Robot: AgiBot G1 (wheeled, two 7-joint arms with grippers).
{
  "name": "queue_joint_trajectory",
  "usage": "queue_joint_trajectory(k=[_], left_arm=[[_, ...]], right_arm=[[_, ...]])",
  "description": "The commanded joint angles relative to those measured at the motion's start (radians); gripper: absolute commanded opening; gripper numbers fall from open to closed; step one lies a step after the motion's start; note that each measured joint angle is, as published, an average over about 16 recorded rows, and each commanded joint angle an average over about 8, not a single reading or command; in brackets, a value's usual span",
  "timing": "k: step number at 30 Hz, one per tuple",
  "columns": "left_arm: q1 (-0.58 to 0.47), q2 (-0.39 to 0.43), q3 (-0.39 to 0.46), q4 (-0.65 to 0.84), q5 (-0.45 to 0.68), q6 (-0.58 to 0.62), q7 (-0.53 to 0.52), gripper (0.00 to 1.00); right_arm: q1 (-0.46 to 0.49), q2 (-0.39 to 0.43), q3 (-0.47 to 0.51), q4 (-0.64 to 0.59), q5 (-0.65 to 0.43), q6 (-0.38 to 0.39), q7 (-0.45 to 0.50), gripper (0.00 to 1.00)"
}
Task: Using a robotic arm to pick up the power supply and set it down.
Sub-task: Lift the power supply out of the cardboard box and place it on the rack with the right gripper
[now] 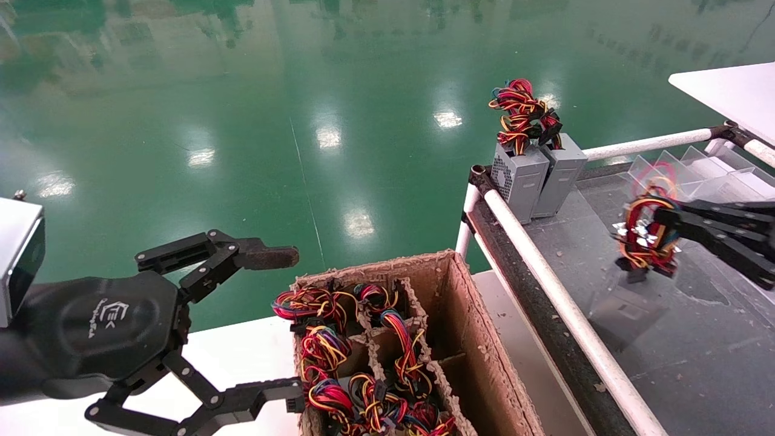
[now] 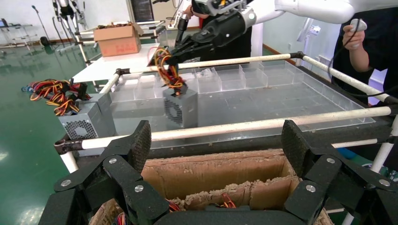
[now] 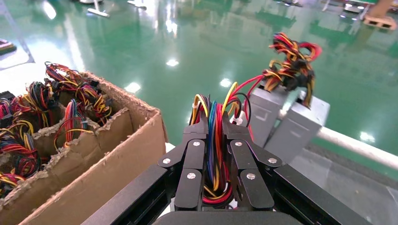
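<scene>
The power supply point(image 2: 180, 108) is a grey box with a honeycomb fan grille. It hangs by its loose red, yellow and blue wires point(image 1: 643, 237) low over the dark table top point(image 1: 696, 339). My right gripper point(image 1: 663, 221) is shut on that wire bundle point(image 3: 215, 140), with the fingers point(image 3: 197, 157) pinching it from both sides. In the left wrist view the right gripper point(image 2: 174, 57) holds the loops above the box. My left gripper point(image 1: 280, 324) stands wide open and holds nothing, parked by the near end of the cardboard box point(image 1: 469, 315).
Two grey boxes with knotted red bundles point(image 1: 537, 175) stand at the table's far left corner. A white rail point(image 1: 545, 272) edges the table. The cardboard box's cells hold several wired units. Clear dividers point(image 1: 696, 169) line the back. A person point(image 2: 363, 44) stands beyond the table.
</scene>
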Motion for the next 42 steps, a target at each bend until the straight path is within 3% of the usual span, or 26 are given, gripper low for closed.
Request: queue_joint_trajectory(k=[1,24,29,37,42], left_arm=[[0.000,0.000,0.000,0.000,0.000,0.000,0.000,1.00],[0.000,0.000,0.001,0.000,-0.001,0.000,0.000,1.00],[0.000,0.000,0.001,0.000,-0.001,-0.001,0.001,1.00],[0.000,-0.001,0.002,0.000,-0.001,-0.001,0.001,1.00],[0.000,-0.001,0.002,0.000,-0.001,-0.001,0.001,1.00]], right_arm=[[0.036,-0.021,-0.017,-0.011,-0.030,0.002,-0.002,0.00],[0.328,-0.290,-0.125,-0.327,-0.229,0.128,-0.147,0.00],[0.362,-0.340,-0.136,-0.383,-0.250,0.205,-0.188,0.00],[0.399,-0.418,-0.145,-0.454,-0.273,0.403,-0.225,0.00],[0.410,-0.458,-0.147,-0.473,-0.277,0.450,-0.233,0.00]])
